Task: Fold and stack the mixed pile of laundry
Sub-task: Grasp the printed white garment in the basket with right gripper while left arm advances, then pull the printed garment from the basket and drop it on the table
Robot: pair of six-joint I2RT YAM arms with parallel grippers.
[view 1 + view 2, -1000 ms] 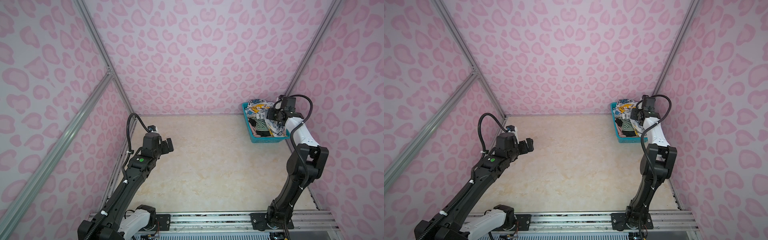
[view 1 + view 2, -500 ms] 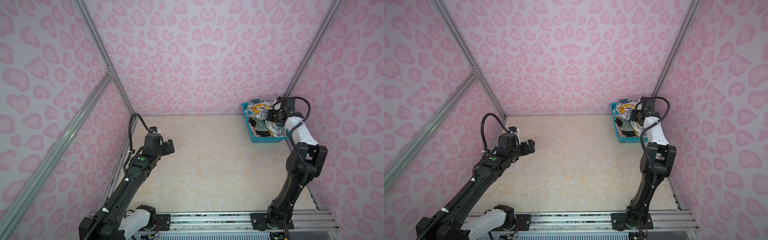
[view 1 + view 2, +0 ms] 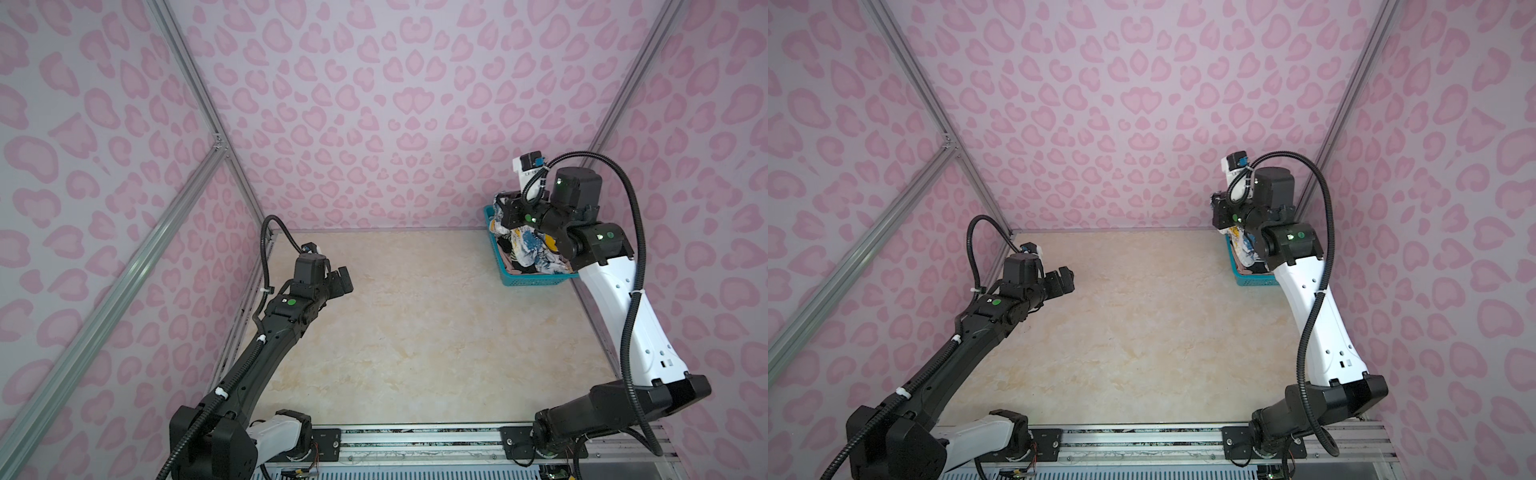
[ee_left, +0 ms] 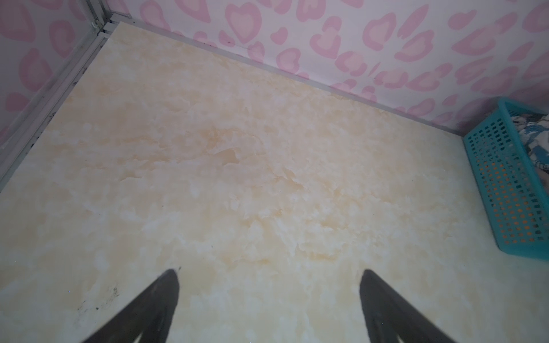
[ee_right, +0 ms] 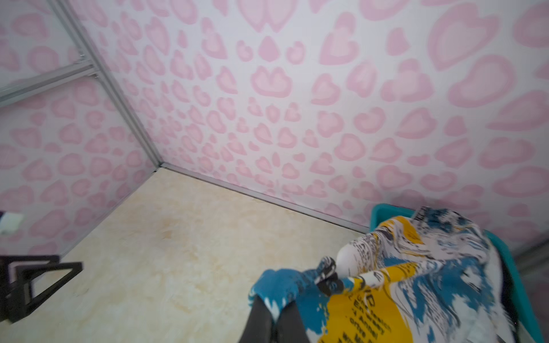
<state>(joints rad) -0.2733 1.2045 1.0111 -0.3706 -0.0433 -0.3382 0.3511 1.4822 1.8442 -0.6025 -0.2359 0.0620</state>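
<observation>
The mixed laundry pile [image 3: 524,249] fills a teal mesh basket [image 3: 536,282] in the back right corner. On top lies a white garment with blue and yellow splashes and black lettering [image 5: 410,267]. My right gripper [image 5: 276,300] is shut on a blue fold of that garment and holds it above the basket; in both top views it [image 3: 508,210] [image 3: 1219,212] hangs over the basket's far end. Dark clothes [image 3: 505,249] show beneath. My left gripper [image 3: 345,279] [image 3: 1065,279] [image 4: 270,273] hovers open and holds nothing over the left of the table.
The basket [image 4: 499,190] [image 3: 1254,280] stands against the back and right walls. Beige marbled tabletop [image 3: 415,332] spreads between the arms. Pink patterned walls with metal rails close in three sides, and a metal base rail [image 3: 415,440] runs along the front.
The right jaws have shut on the printed garment, and the wrist has turned and risen with the cloth. The left arm has shifted only slightly.
</observation>
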